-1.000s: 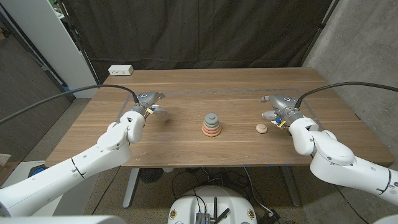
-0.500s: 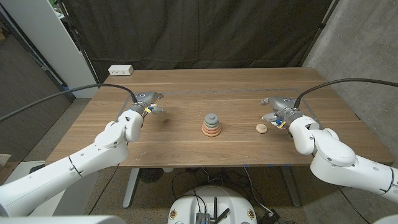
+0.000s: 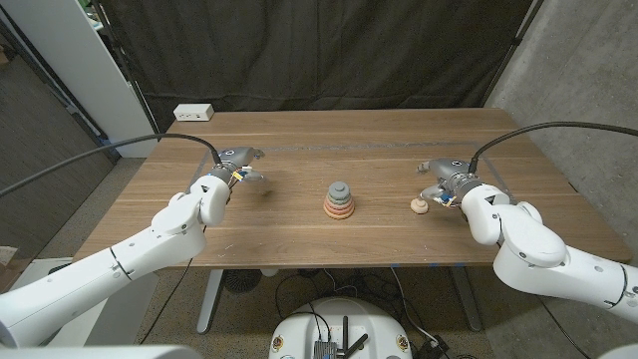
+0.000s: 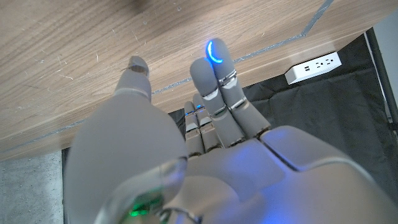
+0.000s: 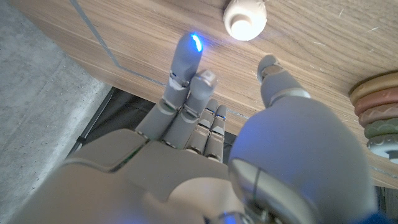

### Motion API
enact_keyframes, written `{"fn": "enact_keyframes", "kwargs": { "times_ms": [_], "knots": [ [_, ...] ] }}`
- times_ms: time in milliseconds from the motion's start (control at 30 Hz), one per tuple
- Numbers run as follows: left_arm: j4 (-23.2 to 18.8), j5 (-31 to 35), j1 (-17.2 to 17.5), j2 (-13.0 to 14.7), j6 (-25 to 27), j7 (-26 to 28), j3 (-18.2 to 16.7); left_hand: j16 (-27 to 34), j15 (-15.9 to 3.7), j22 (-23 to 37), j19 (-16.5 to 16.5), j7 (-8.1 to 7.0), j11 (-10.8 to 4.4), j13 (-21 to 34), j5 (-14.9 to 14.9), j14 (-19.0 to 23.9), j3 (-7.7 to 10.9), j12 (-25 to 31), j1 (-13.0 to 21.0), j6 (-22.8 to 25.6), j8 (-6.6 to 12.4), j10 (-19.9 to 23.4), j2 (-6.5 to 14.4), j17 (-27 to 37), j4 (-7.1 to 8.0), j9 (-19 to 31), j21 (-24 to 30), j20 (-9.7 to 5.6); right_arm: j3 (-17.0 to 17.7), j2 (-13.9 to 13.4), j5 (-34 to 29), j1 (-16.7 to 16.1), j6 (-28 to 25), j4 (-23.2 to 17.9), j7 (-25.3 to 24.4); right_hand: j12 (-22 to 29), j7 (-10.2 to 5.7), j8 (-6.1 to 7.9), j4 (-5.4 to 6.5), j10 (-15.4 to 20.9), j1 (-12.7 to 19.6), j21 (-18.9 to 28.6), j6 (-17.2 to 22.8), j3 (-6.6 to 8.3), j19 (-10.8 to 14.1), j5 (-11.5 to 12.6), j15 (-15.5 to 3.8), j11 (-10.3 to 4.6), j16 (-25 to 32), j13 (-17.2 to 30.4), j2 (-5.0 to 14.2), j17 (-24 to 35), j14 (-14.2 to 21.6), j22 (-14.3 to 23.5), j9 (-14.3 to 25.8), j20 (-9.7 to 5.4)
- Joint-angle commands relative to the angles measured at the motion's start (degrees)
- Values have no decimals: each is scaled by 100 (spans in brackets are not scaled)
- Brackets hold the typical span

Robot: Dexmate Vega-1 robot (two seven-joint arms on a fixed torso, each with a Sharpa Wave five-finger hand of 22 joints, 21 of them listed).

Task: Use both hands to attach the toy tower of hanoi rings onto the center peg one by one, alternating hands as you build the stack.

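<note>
Brown wooden table (image 3: 299,234): stacked pastel rings on centre peg (image 3: 340,200) mid-frame. Small beige ring (image 3: 420,205) centre-right, beside right hand (image 3: 446,179), fingers released. Left hand (image 3: 235,167) centre-left, released.

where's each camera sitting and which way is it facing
Head view: on the robot's head, looking down the table at the ring stack; both arms show.
Left wrist view: behind the left hand, facing the table edge.
Right wrist view: behind the right hand, facing the cream ring.
Head and right wrist views share cream ring and stack.
</note>
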Motion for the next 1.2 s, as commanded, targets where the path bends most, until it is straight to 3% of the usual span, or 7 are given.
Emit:
{"fn": "enact_keyframes", "kwargs": {
  "times_ms": [33,400,567,900,1067,1200],
  "knots": [
    [10,12,-26,7,-15,-27,49,-21,-337,20,46,4,7,-1,8,18,31,14,-39,-10,-4,-24,-10,31,-31,-4,-5,-556,-378,102,-315,326,10,170,476,56,8,19,16,-16,69,-11,-23,-58,-19,-14,-72,7,-19,7,-22,-23,-13,11,-4,-124],
    [-47,58,-10,27,18,-86,71,-52,-336,21,10,22,41,-23,9,-27,44,4,-63,-29,-7,-67,3,32,-35,-3,-28,-555,-404,278,-443,356,85,363,696,79,-8,50,7,11,145,0,2,-123,-8,-25,-74,-8,-1,0,-42,-33,28,19,-8,-125],
    [-76,63,29,33,27,-61,57,-49,-336,28,2,49,48,-40,9,-32,56,3,-64,-53,-12,-82,6,56,-49,-3,-24,-558,-160,325,-68,225,148,402,602,86,0,56,9,21,166,5,9,-136,-1,-26,-73,-15,9,-1,-37,-26,45,21,-9,-126],
    [-160,79,93,61,81,-69,35,-59,-336,32,-8,44,59,-66,9,-43,68,13,-95,-71,-12,-78,21,73,-49,-3,-24,-552,-459,404,-320,444,-44,522,728,138,-31,110,49,147,245,28,93,-277,34,-32,-71,-42,-11,1,2,-92,108,22,-18,-126],
    [-178,73,114,78,101,-82,29,-60,-336,32,-11,48,55,-72,9,-44,72,17,-100,-81,-14,-71,25,78,-50,-3,-27,-553,-398,460,-233,328,113,642,457,219,-114,208,71,413,286,58,348,-302,103,-21,-73,-94,104,14,81,23,283,21,-20,-126],
    [-182,74,117,95,81,-95,35,-61,-337,33,-8,60,47,-78,9,-44,76,21,-103,-81,-12,-65,28,83,-53,-3,-24,-555,-500,489,-296,400,117,732,541,235,-124,218,56,484,335,75,384,-301,138,-16,-74,-97,120,33,92,63,308,25,-21,-129]
  ]
}}
